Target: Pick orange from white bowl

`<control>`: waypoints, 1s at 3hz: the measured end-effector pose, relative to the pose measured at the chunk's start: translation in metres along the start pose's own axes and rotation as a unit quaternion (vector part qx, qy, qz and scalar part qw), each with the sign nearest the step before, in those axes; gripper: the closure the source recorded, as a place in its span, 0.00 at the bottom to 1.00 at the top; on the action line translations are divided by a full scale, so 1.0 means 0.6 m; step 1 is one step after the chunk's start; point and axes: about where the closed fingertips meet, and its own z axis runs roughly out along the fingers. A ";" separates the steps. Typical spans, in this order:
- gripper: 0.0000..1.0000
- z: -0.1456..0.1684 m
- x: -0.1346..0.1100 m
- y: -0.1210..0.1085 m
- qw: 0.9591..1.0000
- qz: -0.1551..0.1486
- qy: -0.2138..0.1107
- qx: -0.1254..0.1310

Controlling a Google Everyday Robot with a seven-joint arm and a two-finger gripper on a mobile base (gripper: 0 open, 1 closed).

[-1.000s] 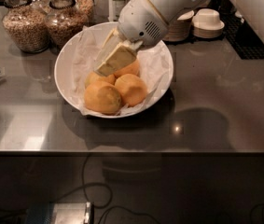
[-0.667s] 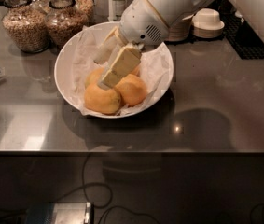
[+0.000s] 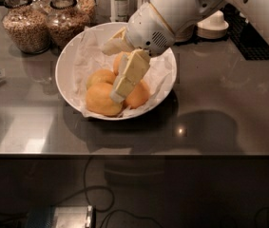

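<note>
The white bowl (image 3: 67, 61) is wide and shallow, lined with crumpled white paper, and sits on the dark counter. Several oranges lie in it: one at the front left (image 3: 101, 100), one at the front right (image 3: 139, 95), one behind on the left (image 3: 99, 76), and one partly hidden under the gripper (image 3: 118, 61). My gripper (image 3: 110, 74) hangs over the middle of the bowl, open. One finger (image 3: 127, 77) points down between the front oranges and the other (image 3: 115, 46) sticks out to the left above them. It holds nothing.
Two glass jars of grains (image 3: 25, 25) (image 3: 66, 23) stand behind the bowl on the left. Stacked plates with a small upturned white bowl (image 3: 213, 25) sit at the back right beside a black grille (image 3: 248, 37). The counter's front edge runs along the bottom.
The gripper has come lower into the bowl and its fingers have spread apart. The lower finger now reaches down between the front oranges. The oranges have not moved.
</note>
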 end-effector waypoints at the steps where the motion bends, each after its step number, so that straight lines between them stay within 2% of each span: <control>1: 0.28 0.002 0.009 -0.004 1.000 0.003 -0.003 0.005; 2: 0.29 0.002 0.012 -0.005 1.000 0.003 -0.003 0.007; 3: 0.17 0.004 0.020 -0.005 1.000 0.006 0.003 0.008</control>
